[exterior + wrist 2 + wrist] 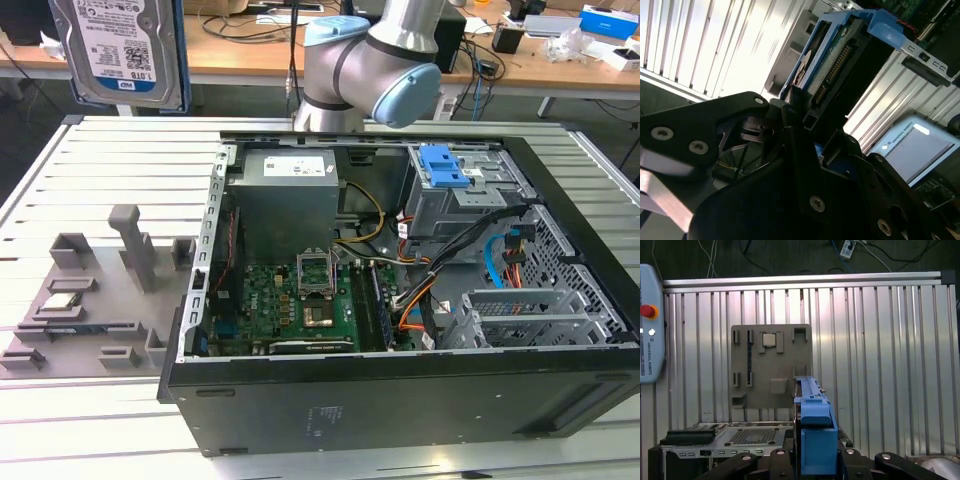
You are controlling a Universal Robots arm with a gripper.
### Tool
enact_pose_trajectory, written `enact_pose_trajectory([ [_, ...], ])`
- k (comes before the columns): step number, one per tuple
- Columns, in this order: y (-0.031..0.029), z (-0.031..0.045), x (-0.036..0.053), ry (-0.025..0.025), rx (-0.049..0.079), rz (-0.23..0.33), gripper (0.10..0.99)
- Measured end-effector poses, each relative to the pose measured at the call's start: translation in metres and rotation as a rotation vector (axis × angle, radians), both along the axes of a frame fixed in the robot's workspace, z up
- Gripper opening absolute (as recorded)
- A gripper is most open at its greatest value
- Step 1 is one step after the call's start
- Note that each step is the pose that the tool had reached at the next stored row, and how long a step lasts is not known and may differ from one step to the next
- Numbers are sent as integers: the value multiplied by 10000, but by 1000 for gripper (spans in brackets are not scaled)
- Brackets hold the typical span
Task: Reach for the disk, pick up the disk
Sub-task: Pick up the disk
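**Disk clamped in the gripper, held up clear of the table**

The gripper [820, 130] is closed narrowly on the disk [125, 50]. In the second wrist view its black fingers [794, 112] press against the drive's sides, with the connector edge and blue rails standing out beyond them. In the first wrist view the disk's blue rail stands edge-on between the fingers, above the slatted metal table [880, 365] and over the near edge of the grey fixture plate [760, 375]. In the exterior view the disk hangs at the upper left with its label side facing the camera. It is well apart from the open computer case [400, 400], beside the arm [370, 60].
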State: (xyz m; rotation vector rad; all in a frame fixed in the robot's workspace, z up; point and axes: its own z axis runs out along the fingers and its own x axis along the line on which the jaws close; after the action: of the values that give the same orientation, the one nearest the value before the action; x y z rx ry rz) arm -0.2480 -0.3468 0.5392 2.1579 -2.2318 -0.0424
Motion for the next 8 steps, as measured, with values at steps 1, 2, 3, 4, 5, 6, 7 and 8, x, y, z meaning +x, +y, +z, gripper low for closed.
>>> enact_pose_trajectory([
  [1, 0, 0, 22, 0, -1, 0, 365],
  [2, 0, 0, 53, 0, -1, 0, 365],
  [3, 0, 0, 76, 0, -1, 1, 365],
  [4, 0, 0, 100, 0, -2, 0, 365],
  [5, 0, 0, 125, -1, -2, -1, 365],
  [6, 0, 0, 167, 0, -3, -1, 365],
  [7, 0, 0, 211, 0, -4, 0, 365],
  [8, 0, 0, 254, 0, -5, 1, 365],
])
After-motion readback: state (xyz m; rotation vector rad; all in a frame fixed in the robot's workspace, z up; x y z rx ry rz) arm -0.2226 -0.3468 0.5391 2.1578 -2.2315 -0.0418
